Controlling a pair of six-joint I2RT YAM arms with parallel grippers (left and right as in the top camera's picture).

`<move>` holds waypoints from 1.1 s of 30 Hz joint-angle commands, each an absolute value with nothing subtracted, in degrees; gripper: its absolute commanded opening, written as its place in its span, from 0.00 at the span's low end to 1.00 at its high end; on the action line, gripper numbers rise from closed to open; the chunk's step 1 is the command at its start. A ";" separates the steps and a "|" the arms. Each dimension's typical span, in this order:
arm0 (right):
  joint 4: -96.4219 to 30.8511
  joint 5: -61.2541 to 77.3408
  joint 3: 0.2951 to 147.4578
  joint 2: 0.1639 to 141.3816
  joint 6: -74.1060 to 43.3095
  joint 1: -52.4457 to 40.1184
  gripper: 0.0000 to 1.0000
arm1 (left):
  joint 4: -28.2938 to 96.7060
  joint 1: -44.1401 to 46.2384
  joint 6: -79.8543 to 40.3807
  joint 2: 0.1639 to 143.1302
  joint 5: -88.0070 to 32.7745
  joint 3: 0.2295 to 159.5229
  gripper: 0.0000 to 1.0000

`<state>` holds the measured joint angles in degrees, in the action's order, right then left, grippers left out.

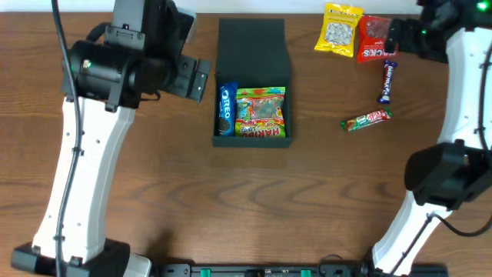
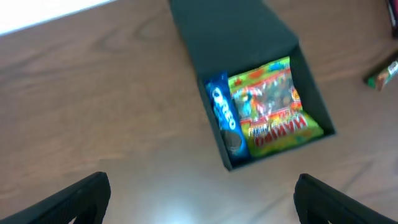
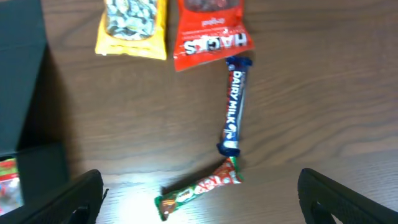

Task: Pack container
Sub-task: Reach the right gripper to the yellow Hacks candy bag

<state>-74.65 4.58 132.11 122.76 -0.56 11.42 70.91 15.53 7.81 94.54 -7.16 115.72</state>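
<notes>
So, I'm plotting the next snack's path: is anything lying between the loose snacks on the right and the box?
Nothing visible does. Only bare table lies between the yellow bag, the nearest loose snack, and the container, lid open. The Oreo pack and Haribo bag already cover most of its floor.

Dairy Milk bar (image 3: 232,106) just below Hacks bag (image 3: 208,34)

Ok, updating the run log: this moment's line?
box open; inside: Oreo, Haribo; outside: yellow bag, Hacks, Dairy Milk, green bar; left gripper open; right gripper open
</notes>
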 commanded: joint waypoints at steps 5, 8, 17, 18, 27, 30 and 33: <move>-69.38 6.39 126.61 122.58 8.23 12.29 0.97 | 64.93 15.51 10.26 105.23 -7.53 115.48 0.95; -63.81 6.02 124.11 122.58 8.21 12.32 0.93 | 62.59 15.57 9.93 107.37 -7.53 115.48 0.95; -49.43 5.39 121.54 126.58 1.34 11.92 0.78 | 59.27 15.55 6.83 107.90 -7.53 115.50 0.95; -48.21 5.80 121.56 127.66 -0.16 11.70 0.76 | 59.09 15.55 6.83 107.90 -7.53 115.50 0.95; -27.05 8.38 121.56 136.18 1.21 5.69 0.88 | 57.95 15.55 6.81 107.90 -7.53 115.50 0.95; -19.49 8.40 121.56 139.70 0.01 3.07 0.88 | 58.00 15.55 6.81 107.90 -7.53 115.50 0.95; -13.85 7.86 121.58 143.35 0.01 0.56 0.87 | 58.24 15.55 6.57 107.90 -7.53 115.50 0.95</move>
<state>-15.11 7.92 121.34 140.57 0.67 1.87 58.08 15.53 7.46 108.64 -7.33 115.46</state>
